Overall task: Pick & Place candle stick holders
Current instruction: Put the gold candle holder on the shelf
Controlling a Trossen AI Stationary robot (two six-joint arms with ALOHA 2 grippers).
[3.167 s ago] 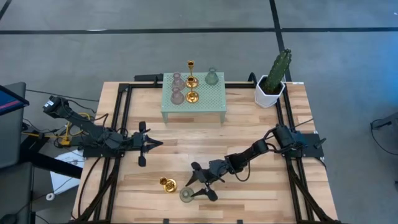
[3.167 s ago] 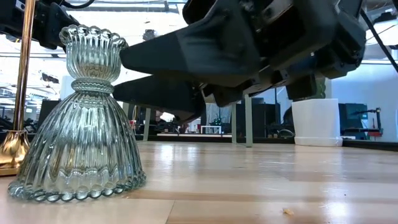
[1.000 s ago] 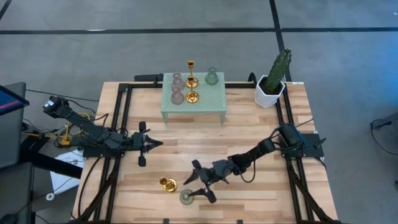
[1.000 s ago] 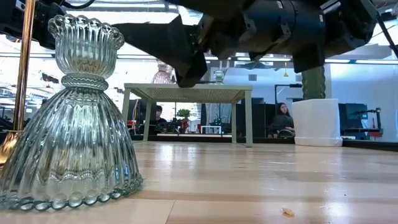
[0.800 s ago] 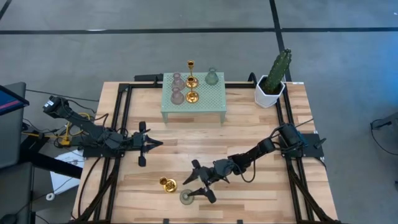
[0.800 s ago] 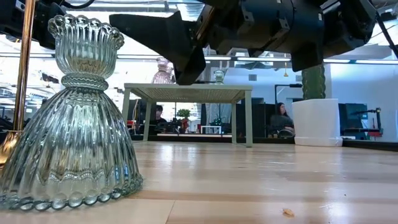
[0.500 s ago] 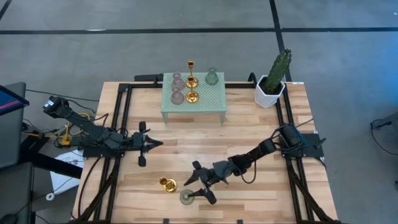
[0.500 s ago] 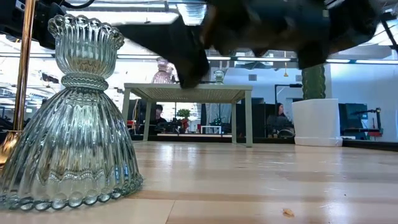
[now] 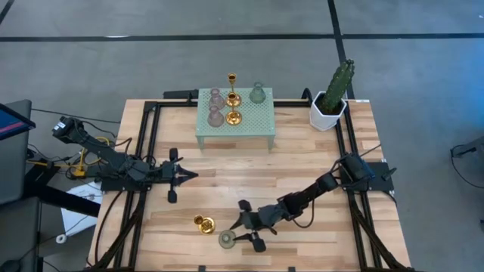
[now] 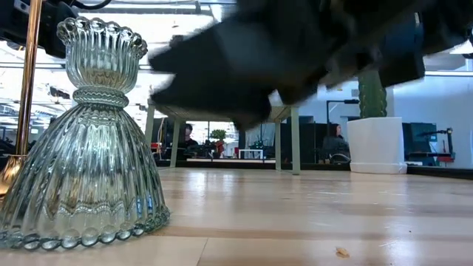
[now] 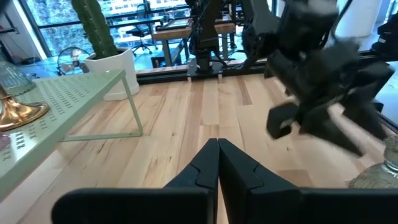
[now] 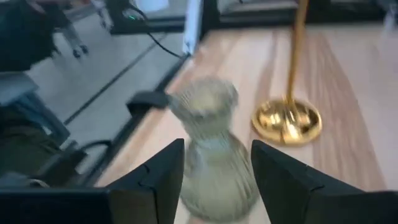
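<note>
My right gripper [image 9: 243,228] sits low near the tabletop's [image 9: 302,159] front edge, fingers [image 12: 283,180] spread, just short of the ribbed sage green glass candle holder [image 12: 214,149]; no contact visible, nothing pinched. That holder [image 9: 226,239] stands upright close to the front edge, roughly mid-width. Just beside it, toward the left edge, a gold candle holder [image 9: 203,224] stands upright on its round base. My left gripper [image 9: 184,175] waits over the left-middle of the tabletop, fingers [image 11: 217,165] pressed together, holding nothing. At the back-middle sits the mint green perforated stand [image 9: 253,125] carrying two pink glass holders [image 9: 215,115], two gold holders [image 9: 233,99] and one green glass holder [image 9: 257,93]. The cactus in a white pot [image 9: 330,104] stands at the back right corner. The low view shows the ribbed glass holder [image 10: 85,140] close up, with my right arm blurred above the tabletop behind it.
</note>
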